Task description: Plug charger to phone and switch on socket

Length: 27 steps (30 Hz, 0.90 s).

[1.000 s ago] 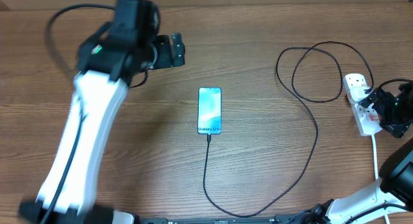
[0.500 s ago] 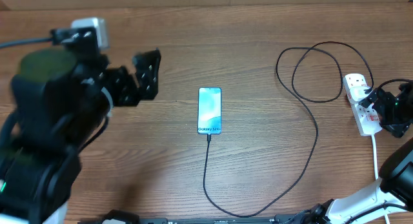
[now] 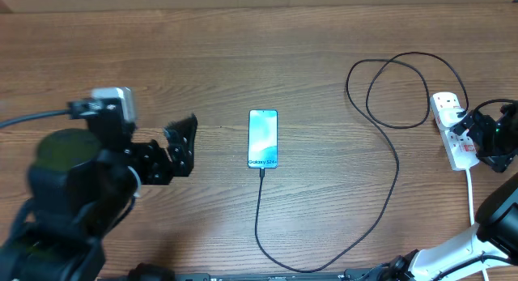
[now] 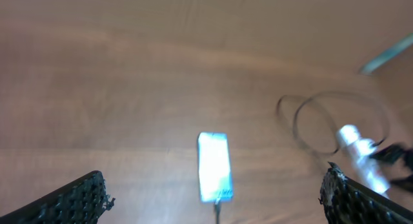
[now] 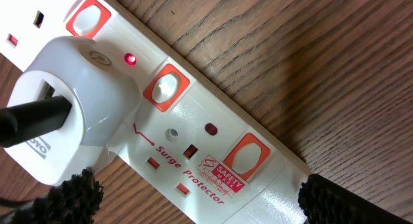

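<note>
Left pincer [image 3: 189, 145]: jaws stood wide apart and held nothing. It hung over bare desk [image 3: 243, 46] at the left, pointing right toward the phone [image 3: 263, 138] and well apart from it. The left wrist view was blurred. It showed both textured fingers [image 4: 77, 201] at the lower corners, with the phone [image 4: 214, 167] between them further out.

Right pincer [image 3: 469, 138]: jaws also apart, nothing clamped. It sat at the right edge of the desk, right at the socket [image 3: 453, 132]. In the right wrist view its two fingertips [image 5: 72, 194] framed the white strip [image 5: 193, 143] from either side. I could not tell whether they touched it.

Socket: lay along the right edge and ran near to far. A white plug adapter [image 5: 71, 121] sat in it with a black lead coming out. A small red light [image 5: 131, 59] glowed beside the adapter. The orange-framed switch [image 5: 166, 87] next to it was visible, another [image 5: 248, 156] further along. A thick white cord [image 3: 472, 202] left the strip's near end.

Phone: lay flat at mid-desk, screen up and lit blue-teal, long axis near to far.

Charger [image 3: 396, 172]: the thin black cable looped at the far right beside the socket. It then swept toward the near edge and curved back up. Its plug tip [image 3: 262, 172] met the phone's near short edge.
</note>
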Available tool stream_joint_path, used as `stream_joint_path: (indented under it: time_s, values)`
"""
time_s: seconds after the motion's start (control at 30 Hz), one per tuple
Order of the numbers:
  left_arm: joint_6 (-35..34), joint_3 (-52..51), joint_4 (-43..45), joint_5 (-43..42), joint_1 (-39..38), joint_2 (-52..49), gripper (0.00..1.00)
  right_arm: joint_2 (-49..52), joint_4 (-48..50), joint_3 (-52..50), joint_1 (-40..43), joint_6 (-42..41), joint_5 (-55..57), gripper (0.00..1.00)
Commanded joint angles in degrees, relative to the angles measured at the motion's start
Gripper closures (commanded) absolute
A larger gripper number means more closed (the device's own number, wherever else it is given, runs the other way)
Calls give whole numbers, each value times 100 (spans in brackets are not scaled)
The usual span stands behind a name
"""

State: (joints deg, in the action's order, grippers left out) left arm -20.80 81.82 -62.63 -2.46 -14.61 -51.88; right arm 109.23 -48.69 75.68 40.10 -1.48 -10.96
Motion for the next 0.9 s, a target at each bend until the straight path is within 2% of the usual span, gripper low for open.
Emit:
stream_joint_path:
  time_s: [0.0,0.13,0.23,0.4,0.67,0.77,0.87]
  values:
    - [66,-699,4,140,-2,267,0,-186,39,79,-33,26,-7,0]
    - [66,-1606,33,140,0,538,0,-186,39,79,-33,26,-7,0]
    - [68,-2212,511,195,37,708,0,-186,39,79,-33,26,-7,0]
    - [66,-3187,2164,127,212,1062,0,-186,39,79,-33,26,-7,0]
    - [68,-4894,5436,70,328,2011,1,-186,39,79,-33,26,-7,0]
    - [68,-5536,6363,-114,455,2437,0,-186,39,79,-33,26,-7,0]
    - [68,-6035,6933,-240,579,2787,0,-186,39,79,-33,26,-7,0]
